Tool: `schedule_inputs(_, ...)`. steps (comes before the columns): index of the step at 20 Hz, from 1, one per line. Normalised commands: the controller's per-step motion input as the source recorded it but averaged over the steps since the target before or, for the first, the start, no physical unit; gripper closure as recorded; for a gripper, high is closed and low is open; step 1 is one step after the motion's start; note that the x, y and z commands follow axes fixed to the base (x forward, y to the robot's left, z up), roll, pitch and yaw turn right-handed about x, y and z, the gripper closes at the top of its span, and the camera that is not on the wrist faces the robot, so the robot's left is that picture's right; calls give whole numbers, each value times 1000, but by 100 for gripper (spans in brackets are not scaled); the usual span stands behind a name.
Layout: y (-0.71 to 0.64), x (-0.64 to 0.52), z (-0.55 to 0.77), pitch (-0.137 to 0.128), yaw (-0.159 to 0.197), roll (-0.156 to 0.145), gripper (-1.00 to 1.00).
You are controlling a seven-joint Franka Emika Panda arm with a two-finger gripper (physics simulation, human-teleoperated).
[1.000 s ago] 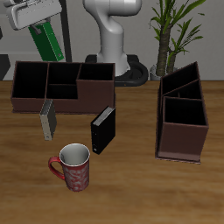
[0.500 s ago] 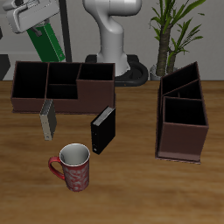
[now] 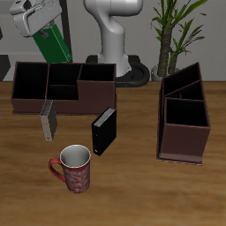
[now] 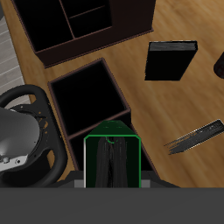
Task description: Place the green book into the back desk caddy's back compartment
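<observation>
I am holding the green book (image 3: pixel 50 44) in the air above the back desk caddy (image 3: pixel 62 86).

From the front, my gripper (image 3: pixel 40 28) is clamping the book's upper end; its long axis is running steeply down, tilted, with the lower end hanging over the caddy's back wall. The grey book (image 3: pixel 48 120), black book (image 3: pixel 104 131) and mug (image 3: pixel 74 168) are standing nearer the front edge. From the wrist, the book (image 4: pixel 112 162) is pointing end-on away from me, with the caddy (image 4: pixel 87 96) beneath and beside it.
</observation>
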Motion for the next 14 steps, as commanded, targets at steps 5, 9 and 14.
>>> schedule_inputs(5,173,-96,-109,43,83,-16,100)
schedule_inputs(9,181,-86,-89,23,157,15,100)
schedule_inputs(14,58,-50,-3,38,114,24,100)
